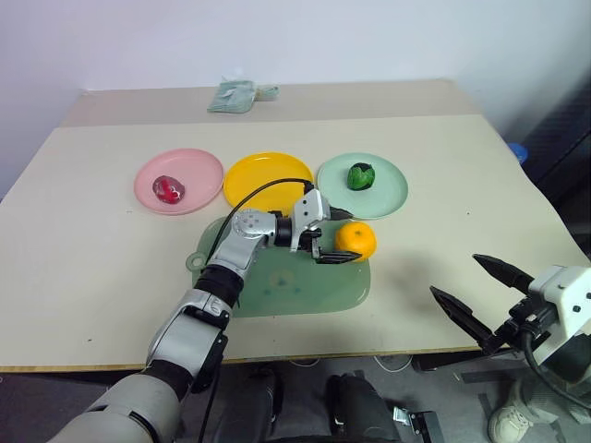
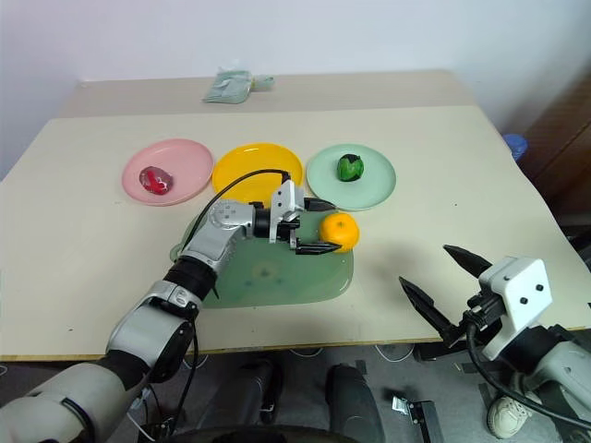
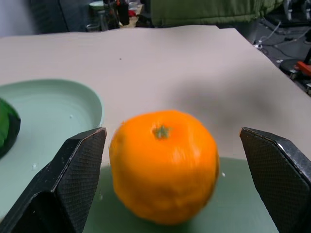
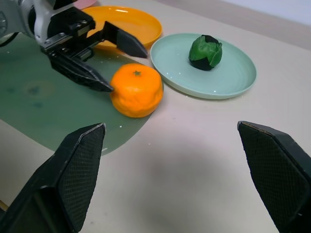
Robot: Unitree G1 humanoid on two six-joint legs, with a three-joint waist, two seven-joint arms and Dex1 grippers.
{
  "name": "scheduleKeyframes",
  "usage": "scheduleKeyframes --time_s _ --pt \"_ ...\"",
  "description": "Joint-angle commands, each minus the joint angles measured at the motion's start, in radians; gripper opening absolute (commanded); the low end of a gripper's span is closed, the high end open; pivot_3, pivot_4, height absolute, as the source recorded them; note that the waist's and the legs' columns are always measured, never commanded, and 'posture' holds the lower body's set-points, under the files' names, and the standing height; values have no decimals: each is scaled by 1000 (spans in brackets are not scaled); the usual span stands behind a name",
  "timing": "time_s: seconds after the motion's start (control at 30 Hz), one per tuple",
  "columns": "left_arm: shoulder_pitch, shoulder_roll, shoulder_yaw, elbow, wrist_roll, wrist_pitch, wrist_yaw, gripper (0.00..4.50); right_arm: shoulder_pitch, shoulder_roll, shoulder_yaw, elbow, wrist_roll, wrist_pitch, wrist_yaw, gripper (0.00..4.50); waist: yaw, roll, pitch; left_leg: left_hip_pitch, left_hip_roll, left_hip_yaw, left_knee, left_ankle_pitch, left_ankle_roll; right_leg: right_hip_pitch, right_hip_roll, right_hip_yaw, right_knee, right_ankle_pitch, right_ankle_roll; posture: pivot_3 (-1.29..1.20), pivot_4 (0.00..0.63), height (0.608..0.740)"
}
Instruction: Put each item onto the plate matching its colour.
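Head-camera views: a pale beige table (image 1: 111,277) carries three shallow round plastic plates in a row. The pale pink plate (image 1: 199,171) holds the small dark red toy fruit (image 1: 169,189), the yellow plate (image 1: 268,175) is bare, and the mint green plate (image 1: 388,189) holds the dark green toy fruit (image 1: 360,175). Nearer the robot lies a translucent green rounded mat (image 1: 305,291). The round orange toy fruit (image 1: 355,242) sits at the mat's right edge, just below the mint plate. The left gripper (image 1: 342,235) reaches in from the left, its jaws spread wide around the orange; neither finger touches it. The right gripper (image 1: 476,291) hangs off the table's near right corner, jaws wide apart and holding nothing. A crumpled pale green cloth (image 1: 235,95) lies at the far edge.

Left wrist view: the orange stands between the two black fingers (image 3: 73,179), with a visible gap on each side.

Right wrist view: the right gripper's fingers (image 4: 73,174) stand wide open, well short of the orange.
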Motion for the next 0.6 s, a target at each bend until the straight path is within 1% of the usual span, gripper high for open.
scheduleKeyframes --time_s 0.03,0.07,0.13,0.2,0.23,0.3,0.37,0.5,0.57,0.6 --pt "-12 10 29 -41 -30 -3 2 4500 -25 -17 8 -39 14 -4 -21 4448 -3 0 0 0 0 0 0 0 0 0 0 0 0 0 0 0 150 740" --pt "-8 18 39 -50 -38 0 0 4500 -33 -20 14 -41 16 -1 -25 4448 -4 0 0 0 0 0 -1 0 0 0 0 0 0 0 0 0 150 740" --pt "38 75 100 -121 -100 53 -15 4500 -83 -37 71 -36 1 11 -43 4448 -9 0 0 1 0 0 -1 0 0 0 0 0 0 0 0 0 150 740" --pt "107 142 151 -206 -172 111 -56 4500 -147 -50 144 -21 -18 22 -65 4448 -30 1 0 1 1 0 -2 0 0 0 0 0 0 0 0 0 150 740" --pt "152 177 178 -240 -189 112 -53 4500 -190 -52 191 -8 -32 27 -79 4448 -32 2 -1 2 1 0 -3 0 0 0 0 1 1 0 0 0 150 740" --pt "255 243 245 -290 -239 33 -91 4500 -284 -47 292 32 -60 43 -105 4448 -47 2 -1 3 1 0 -5 0 0 -1 0 1 1 0 -1 0 150 740" --pt "343 332 279 -360 -288 79 -158 4500 -374 -38 384 100 -106 48 -125 4448 -49 2 -1 2 1 0 -5 0 0 -1 0 1 1 0 -1 0 150 740" --pt "481 488 329 -514 -426 211 -308 4500 -515 -8 503 250 -153 29 -114 4448 -33 1 -1 1 0 -1 -3 0 0 -2 -1 1 0 0 -1 0 150 740" --pt "538 549 367 -583 -497 263 -361 4500 -570 6 542 315 -164 19 -95 4448 -25 1 -1 0 0 -1 -3 0 0 -1 -2 1 -1 -2 -5 0 150 740" --pt "552 563 376 -604 -516 282 -368 4500 -582 10 549 332 -166 14 -87 4448 -23 1 -1 0 0 -1 -3 0 0 -1 -2 1 -1 -2 -5 0 150 740"
